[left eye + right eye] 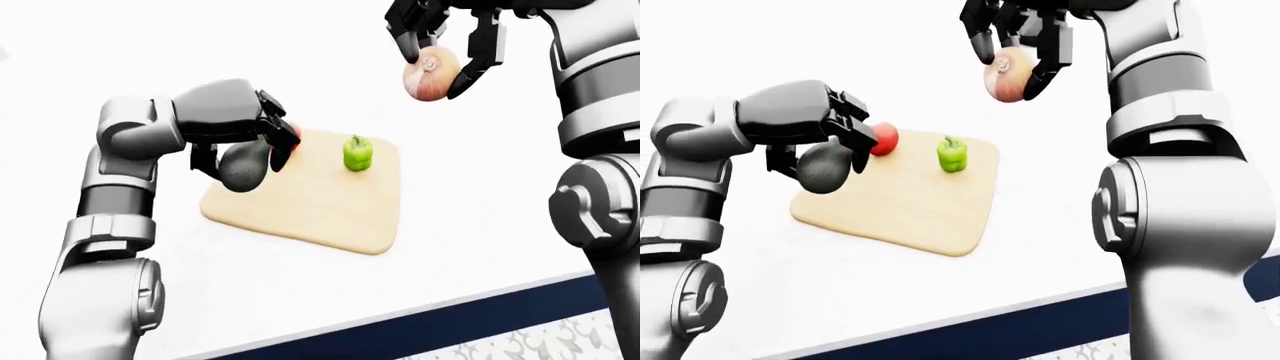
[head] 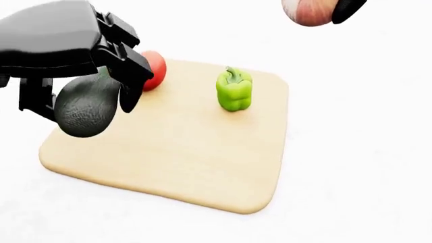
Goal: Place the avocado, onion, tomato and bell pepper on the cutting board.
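Surface: white counter (image 1: 300, 285) carrying tan cutting board (image 2: 189, 157), dark blue edge strip at bottom | board: tomato (image 1: 885, 138) and green bell pepper (image 2: 233, 90) sitting at its top edge | left hand (image 1: 235, 124) gripping avocado (image 2: 86, 107) over board's left side | right hand (image 1: 1015, 34) clutching onion (image 1: 432, 73), raised beyond board's far right corner.

arms: glossy silver-grey segmented shells, rounded elbow and shoulder housings with circular joint caps | bands: darker grey rings between forearm segments | left hand (image 1: 235, 124): smooth black domed palm casing, blocky black jointed fingers | right hand (image 1: 445, 34): black, three tapered fingers with rounded tips | markings: none legible
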Robot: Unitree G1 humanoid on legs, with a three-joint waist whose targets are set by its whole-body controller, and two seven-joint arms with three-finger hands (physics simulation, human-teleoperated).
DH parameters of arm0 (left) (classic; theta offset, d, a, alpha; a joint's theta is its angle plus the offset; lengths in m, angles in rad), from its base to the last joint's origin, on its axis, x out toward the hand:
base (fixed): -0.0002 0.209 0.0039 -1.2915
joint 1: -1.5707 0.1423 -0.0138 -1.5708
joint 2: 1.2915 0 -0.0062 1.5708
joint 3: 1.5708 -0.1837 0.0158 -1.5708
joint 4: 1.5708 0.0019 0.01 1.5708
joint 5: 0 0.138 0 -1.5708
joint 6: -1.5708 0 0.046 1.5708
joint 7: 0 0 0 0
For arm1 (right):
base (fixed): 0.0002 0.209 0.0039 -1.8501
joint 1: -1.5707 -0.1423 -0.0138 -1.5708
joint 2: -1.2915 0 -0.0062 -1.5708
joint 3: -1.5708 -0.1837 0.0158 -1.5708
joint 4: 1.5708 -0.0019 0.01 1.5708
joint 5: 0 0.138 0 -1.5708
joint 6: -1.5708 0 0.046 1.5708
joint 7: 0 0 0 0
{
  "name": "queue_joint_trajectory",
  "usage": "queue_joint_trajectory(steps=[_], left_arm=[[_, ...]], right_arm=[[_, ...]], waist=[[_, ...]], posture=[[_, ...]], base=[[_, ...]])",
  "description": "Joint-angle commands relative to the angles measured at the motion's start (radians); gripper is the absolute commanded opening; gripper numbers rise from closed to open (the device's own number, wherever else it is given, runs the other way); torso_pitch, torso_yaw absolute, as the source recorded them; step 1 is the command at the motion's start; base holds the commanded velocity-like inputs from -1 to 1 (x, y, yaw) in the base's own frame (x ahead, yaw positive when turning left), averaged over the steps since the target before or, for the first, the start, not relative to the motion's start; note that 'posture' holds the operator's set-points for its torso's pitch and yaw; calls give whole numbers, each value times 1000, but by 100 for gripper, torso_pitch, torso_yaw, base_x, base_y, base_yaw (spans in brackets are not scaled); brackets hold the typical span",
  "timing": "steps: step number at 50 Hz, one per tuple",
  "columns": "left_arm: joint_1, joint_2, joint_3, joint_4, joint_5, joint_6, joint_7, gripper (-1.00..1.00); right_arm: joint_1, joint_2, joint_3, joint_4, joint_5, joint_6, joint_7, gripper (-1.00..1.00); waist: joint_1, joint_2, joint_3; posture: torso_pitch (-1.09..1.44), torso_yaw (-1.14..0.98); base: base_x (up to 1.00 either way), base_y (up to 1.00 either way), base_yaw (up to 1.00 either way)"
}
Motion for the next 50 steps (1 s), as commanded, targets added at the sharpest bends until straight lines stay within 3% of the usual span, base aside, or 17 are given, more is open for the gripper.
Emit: queue_joint_trajectory(steps=[1,6,20,33,50], left_arm=[[-54,11,22,-11,-14,-21,38,-100],[-59,3,22,16,53,-60,94,-100],[-34,-18,0,33,98,-71,139,-100],[-23,-20,-7,93,201,-107,232,-100],[-72,12,-31,205,386,-135,433,-100]], right_arm=[[-44,-12,-15,-39,22,-8,-22,-100],[-45,-12,-15,-36,21,-9,-22,-100],[-52,-14,-16,-41,24,-3,-14,-100],[-48,-13,-15,-39,23,-5,-16,-100],[-44,-12,-15,-43,24,0,-11,-100]], waist=[[-1,1,-37],[-2,0,-36],[-4,3,-37],[-5,3,-41],[-7,7,-44]], posture=[[0,0],[0,0],[0,0],[0,0],[0,0]], base=[[0,0,0],[0,0,0],[0,0,0],[0,0,0],[0,0,0]])
